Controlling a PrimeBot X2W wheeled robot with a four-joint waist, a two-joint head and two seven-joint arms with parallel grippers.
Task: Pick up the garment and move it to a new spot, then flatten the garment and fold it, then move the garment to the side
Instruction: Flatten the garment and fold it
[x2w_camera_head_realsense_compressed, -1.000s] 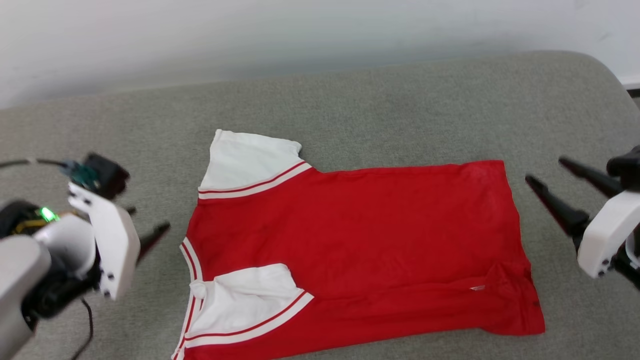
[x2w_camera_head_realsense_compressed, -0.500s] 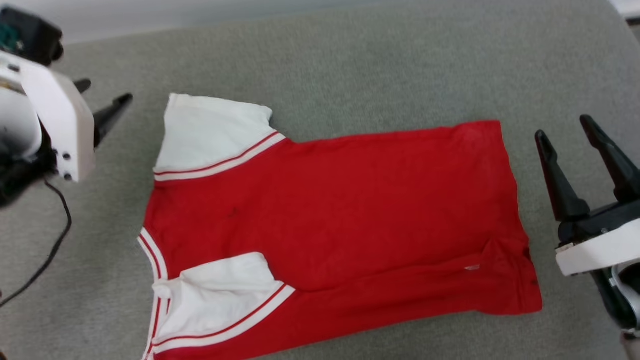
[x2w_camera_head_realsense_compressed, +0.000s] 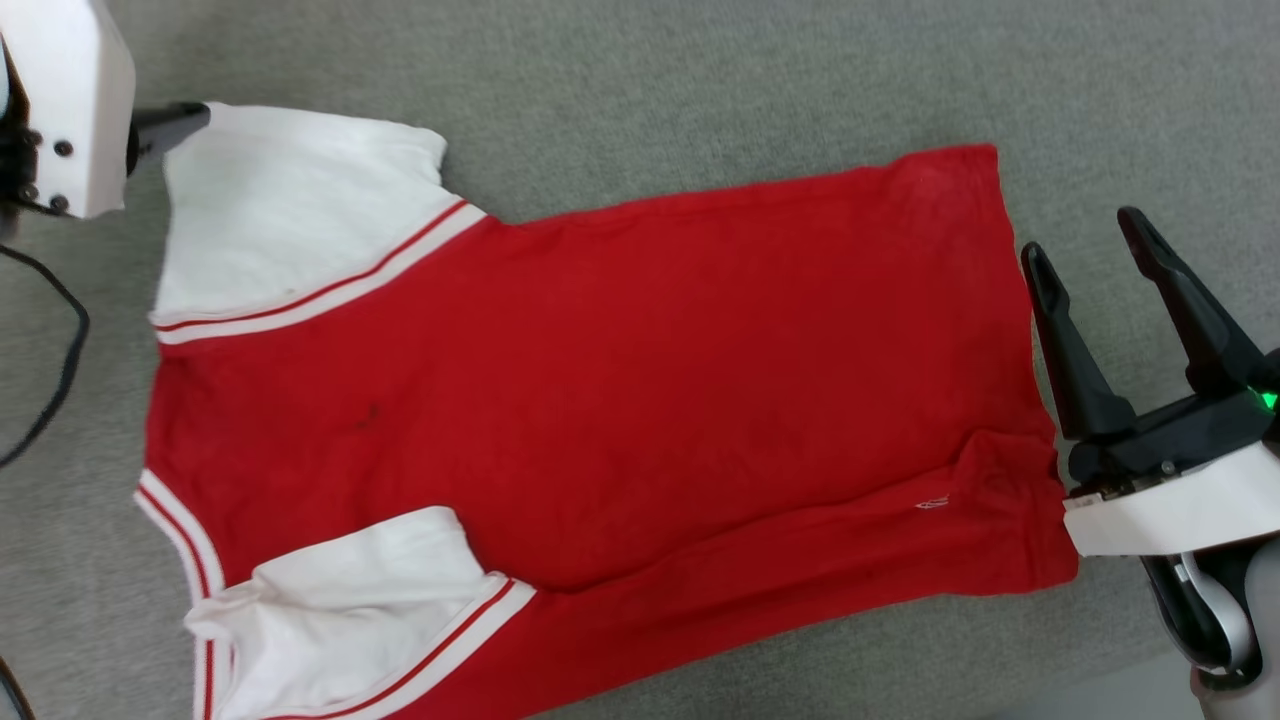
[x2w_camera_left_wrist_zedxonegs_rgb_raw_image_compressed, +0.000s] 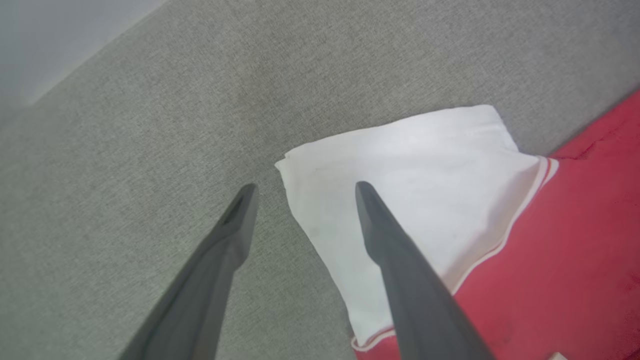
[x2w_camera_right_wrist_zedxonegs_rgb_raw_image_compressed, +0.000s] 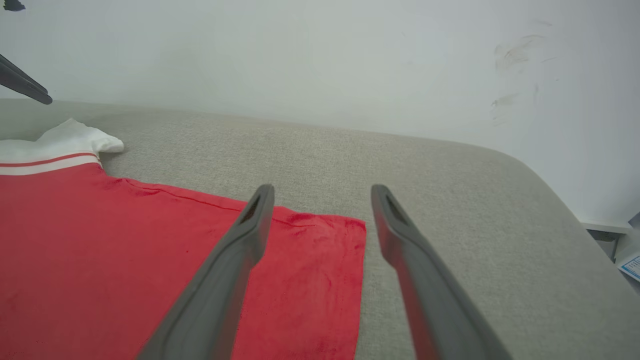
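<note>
Open cushion (x2w_camera_head_realsense_compressed: 700, 80) w/ room round garment (x2w_camera_head_realsense_compressed: 620, 380); wall (x2w_camera_right_wrist_zedxonegs_rgb_raw_image_compressed: 300, 60) bounds far edge, cable (x2w_camera_head_realsense_compressed: 84, 335) lies left.

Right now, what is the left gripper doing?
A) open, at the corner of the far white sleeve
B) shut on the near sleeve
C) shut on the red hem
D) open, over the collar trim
A: in the left wrist view the left gripper stands open at the corner of the garment's far white sleeve, one finger in front of the sleeve, the other in front of the grey surface, with nothing pinched.
</note>
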